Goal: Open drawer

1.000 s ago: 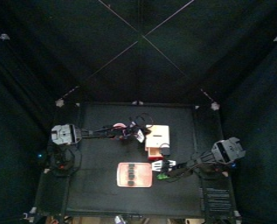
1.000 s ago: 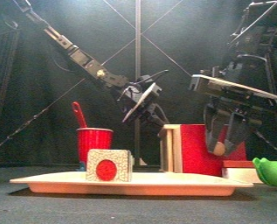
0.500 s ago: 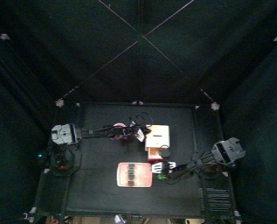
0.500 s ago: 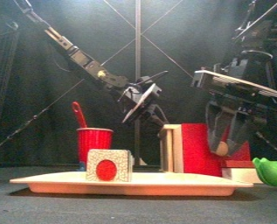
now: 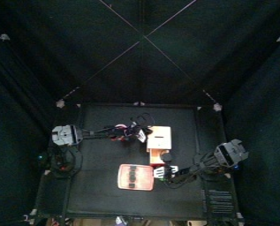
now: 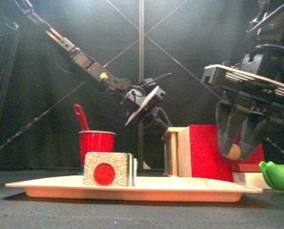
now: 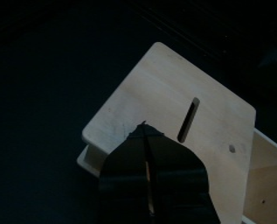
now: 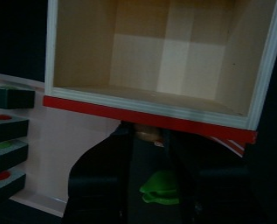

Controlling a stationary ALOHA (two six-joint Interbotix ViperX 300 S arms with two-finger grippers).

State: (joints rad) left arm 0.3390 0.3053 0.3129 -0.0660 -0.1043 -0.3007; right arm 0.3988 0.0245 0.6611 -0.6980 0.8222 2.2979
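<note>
The drawer unit (image 5: 161,137) is a pale tan box behind the pink board (image 5: 135,177). Its drawer (image 8: 164,52) is pulled out, showing an empty cream inside and a red front (image 8: 152,121); the front view shows it too (image 6: 210,152). My right gripper (image 8: 147,140) is shut on the small knob on the red front, and the top view shows it (image 5: 170,165) just in front of the unit. My left gripper (image 7: 144,129) is shut, its tip resting on the unit's flat top (image 7: 187,105). It reaches in from the left (image 5: 140,134).
The pink board carries several green and red blocks (image 8: 6,131), one with a red circle (image 6: 108,167). A red cup (image 6: 98,143) with a red utensil stands behind it. A green object (image 6: 276,174) lies low at the right, under my right gripper (image 8: 162,188).
My right gripper has drawn back toward the table's front and right, pulling the drawer a little further out. The left gripper stays on the unit's top.
</note>
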